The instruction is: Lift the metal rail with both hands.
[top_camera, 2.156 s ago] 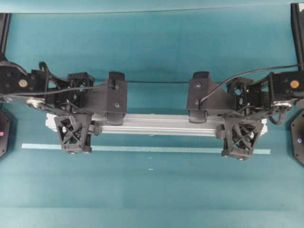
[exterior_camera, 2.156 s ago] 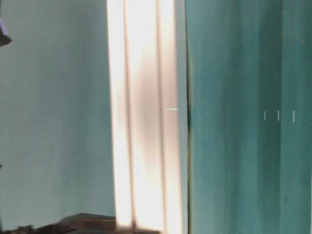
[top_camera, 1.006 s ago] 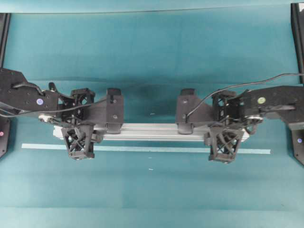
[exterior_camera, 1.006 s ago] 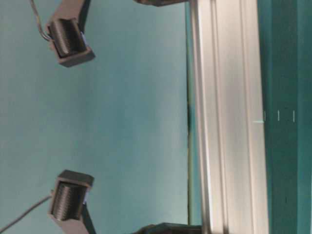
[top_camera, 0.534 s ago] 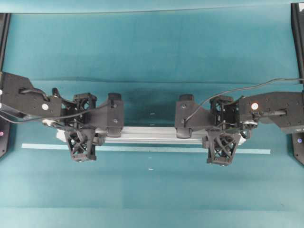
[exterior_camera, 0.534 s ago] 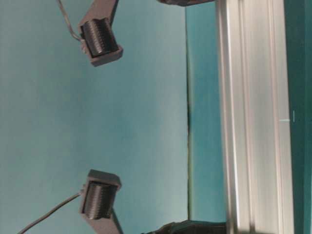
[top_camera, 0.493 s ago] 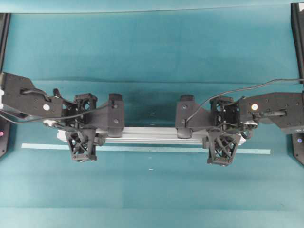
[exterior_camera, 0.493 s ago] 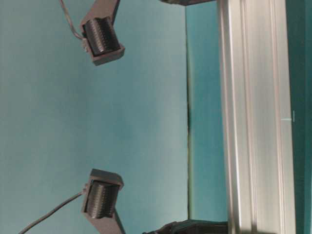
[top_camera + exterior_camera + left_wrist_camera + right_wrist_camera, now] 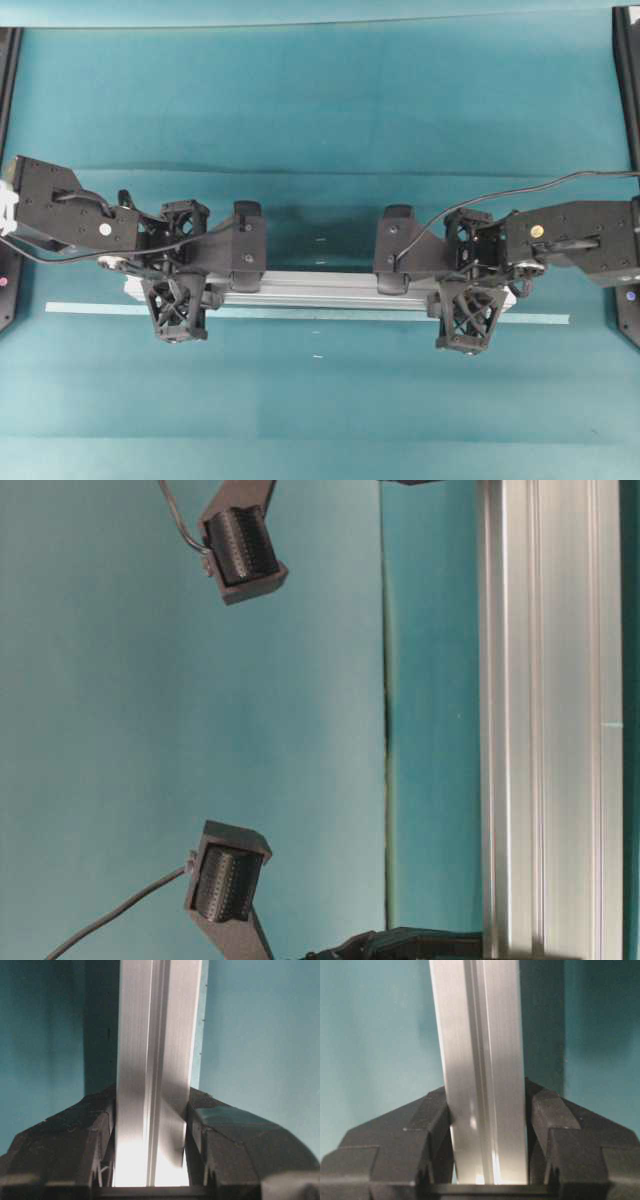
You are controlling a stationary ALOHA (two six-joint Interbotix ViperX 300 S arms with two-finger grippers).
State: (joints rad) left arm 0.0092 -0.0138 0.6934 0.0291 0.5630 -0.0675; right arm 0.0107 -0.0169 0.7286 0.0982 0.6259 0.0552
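Two black arms reach in level from opposite edges of the teal tabletop, one from each side: on the left, the left hand pinches the one metal rail near its left end, fingers pressed to its two long sides. Across the middle the single silver rail lies straight between them, just beside one pale tape strip on the tabletop. On the right, the right hand grips the rail's other end likewise.
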